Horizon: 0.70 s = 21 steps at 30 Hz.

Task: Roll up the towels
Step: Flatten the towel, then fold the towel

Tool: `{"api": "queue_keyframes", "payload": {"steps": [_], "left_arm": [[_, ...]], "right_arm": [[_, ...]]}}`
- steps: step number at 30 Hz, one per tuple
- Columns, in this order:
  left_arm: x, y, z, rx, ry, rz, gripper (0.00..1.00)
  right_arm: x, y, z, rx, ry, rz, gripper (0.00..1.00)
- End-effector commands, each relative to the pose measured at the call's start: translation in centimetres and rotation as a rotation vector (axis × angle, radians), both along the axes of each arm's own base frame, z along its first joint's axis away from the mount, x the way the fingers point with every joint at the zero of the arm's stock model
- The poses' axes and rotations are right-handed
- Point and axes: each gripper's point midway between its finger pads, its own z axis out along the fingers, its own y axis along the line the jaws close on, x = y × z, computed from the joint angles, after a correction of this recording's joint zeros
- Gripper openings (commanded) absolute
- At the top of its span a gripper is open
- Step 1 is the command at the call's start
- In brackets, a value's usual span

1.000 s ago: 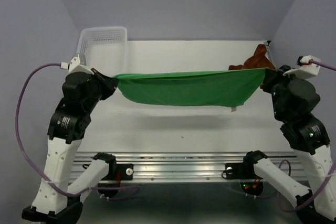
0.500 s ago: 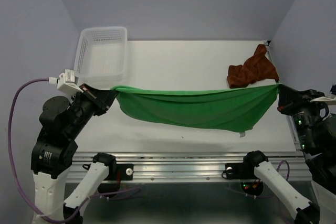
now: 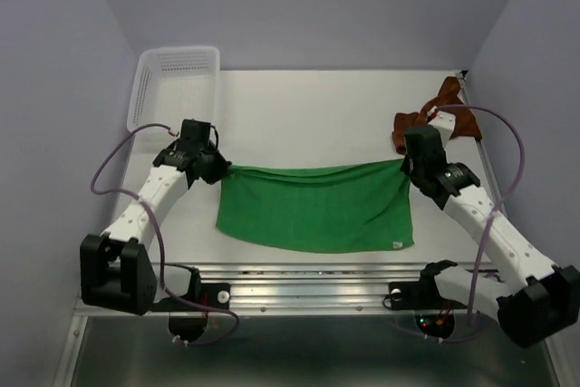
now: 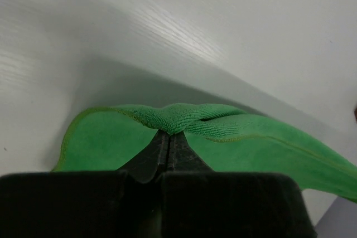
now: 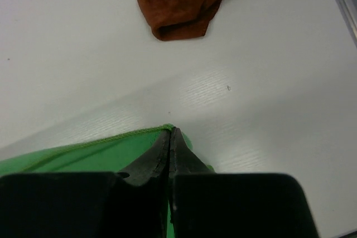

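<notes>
while both arms are reaching low over the table (image 3: 308, 106), the green towel (image 3: 313, 210) is being lowered spread out near its front edge. the left gripper (image 3: 224, 169) is pinching the towel's far left corner, jaws squeezed tight on the cloth, and the right gripper (image 3: 406, 166) is clamping the far right corner the same way. the brown towel (image 3: 450, 97) is sitting crumpled at the far right, just behind the right arm. the basket (image 3: 181, 50) is standing in the far left corner.

Lilac walls (image 3: 308, 6), white wood-grain table (image 3: 308, 115)
</notes>
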Motion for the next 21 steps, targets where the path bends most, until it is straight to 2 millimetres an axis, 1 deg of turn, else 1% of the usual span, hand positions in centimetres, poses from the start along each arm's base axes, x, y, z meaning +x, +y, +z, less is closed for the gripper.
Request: {"api": "queue_keyframes", "payload": {"steps": [1,2,3,4,5,6,7,8,9,10,11,12,13,14,15,16,19,21], "left_arm": [[6.2,2.3,1.3,0.057,-0.114,0.115,0.0],[7.2,2.6,-0.2,0.071,-0.078,0.126,0.0],[8.6,3.0,0.6,0.072,-0.108,0.14,0.0],[9.4,3.2,0.4,0.077,-0.104,0.147,0.0],[10.2,3.2,-0.8,0.084,-0.076,0.142,0.0],[11.4,3.6,-0.1,0.091,-0.096,0.142,0.0],[12.1,3.6,-0.5,0.098,-0.089,0.136,0.0],[12.7,3.6,-1.8,0.105,-0.059,0.123,0.0],[13.3,3.3,-1.9,0.101,-0.059,0.107,0.0],[14.4,3.3,-1.5,0.102,-0.079,0.102,0.0],[14.7,2.4,-2.7,0.077,-0.053,0.052,0.0],[15.1,2.2,-2.8,0.071,-0.05,0.044,0.0],[15.6,2.2,-2.5,0.071,-0.055,0.04,0.0],[15.9,2.1,-3.0,0.073,-0.043,0.035,0.0],[16.2,2.2,-2.7,0.074,-0.05,0.037,0.0],[16.2,2.3,-2.7,0.077,-0.049,0.037,0.0],[16.1,2.8,-2.8,0.09,-0.04,0.046,0.0],[15.9,2.7,-3.0,0.079,-0.031,0.034,0.0]], "right_arm": [[5.7,-0.4,2.6,0.029,-0.147,-0.07,0.01],[7.1,-1.3,0.9,0.014,-0.102,-0.08,0.01],[8.6,-1.2,1.5,0.032,-0.136,-0.07,0.01],[9.3,-1.4,1.1,0.034,-0.133,-0.065,0.01],[10.4,-1.1,-0.4,0.022,-0.089,-0.036,0.01],[11.6,-1.1,0.1,0.029,-0.108,-0.028,0.01],[12.3,-0.8,-0.2,0.028,-0.1,-0.014,0.01],[13.1,-0.9,-1.4,0.009,-0.068,0.001,0.01],[13.8,-0.7,-1.5,0.007,-0.069,0.012,0.01],[14.8,-0.8,-0.9,0.013,-0.094,0.015,0.01],[15.3,-0.3,-1.3,0.016,-0.088,0.045,0.01],[15.9,-0.5,-2.3,0.016,-0.068,0.042,0.01],[16.4,-0.8,-2.5,0.019,-0.065,0.039,0.01],[17.0,-0.5,-2.1,0.02,-0.072,0.051,0.01],[17.5,-0.5,-2.9,0.015,-0.057,0.055,0.01],[17.8,-0.7,-2.7,0.015,-0.06,0.06,0.01],[18.1,-0.2,-3.1,0.01,-0.051,0.104,0.01],[17.7,0.1,-3.5,0.016,-0.041,0.122,0.01]]}}
